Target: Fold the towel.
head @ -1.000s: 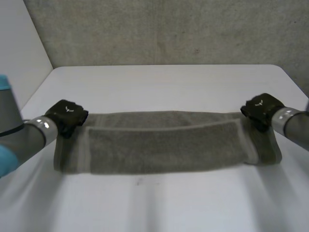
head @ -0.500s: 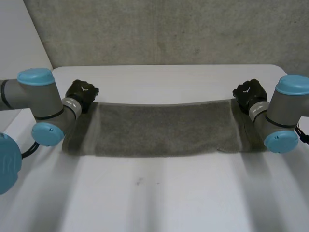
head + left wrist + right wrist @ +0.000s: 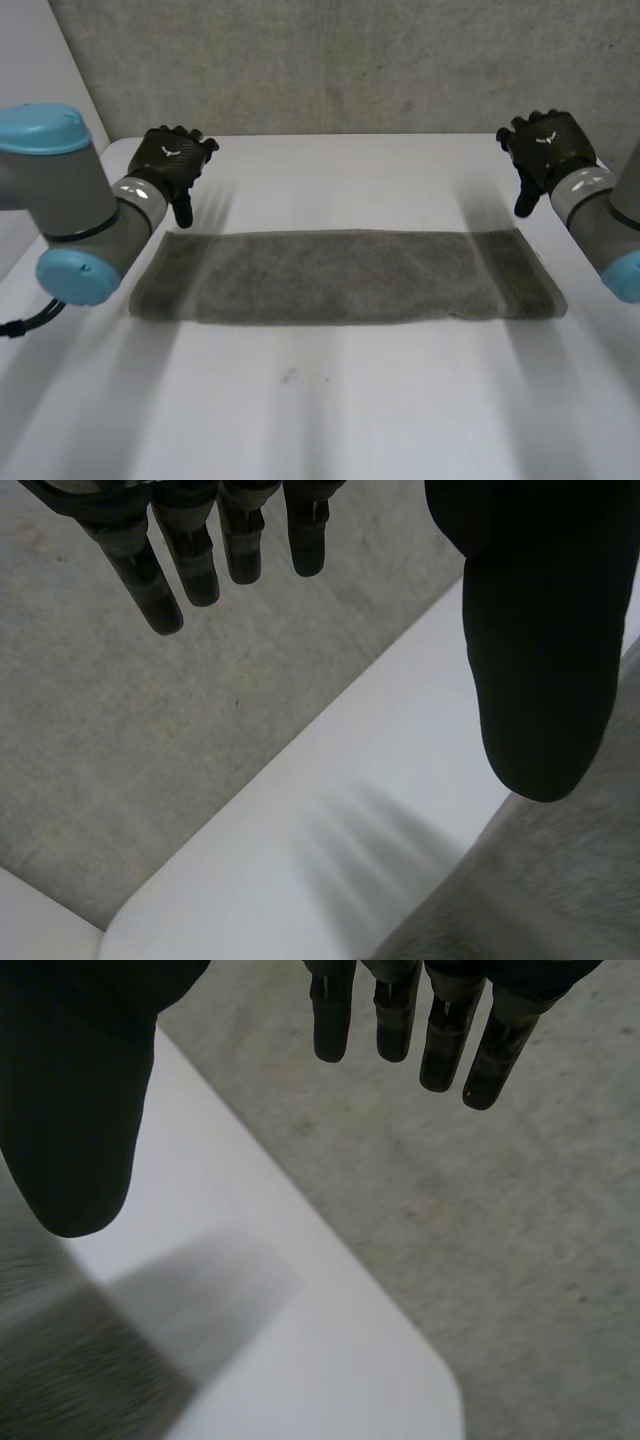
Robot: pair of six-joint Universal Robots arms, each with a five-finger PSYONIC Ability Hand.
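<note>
Head view shows the towel (image 3: 345, 278) lying flat as a long folded strip across the middle of the counter (image 3: 330, 410). The left hand (image 3: 170, 162) and right hand (image 3: 545, 148) hover just beyond its far corners, fingers straight, holding nothing. A grasp catching only 1 layer could pull the fold apart. How many layers lie stacked I cannot tell.

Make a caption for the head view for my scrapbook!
Open left robot hand and open right robot hand hover by the ends of a long folded grey towel on a white table.
</note>
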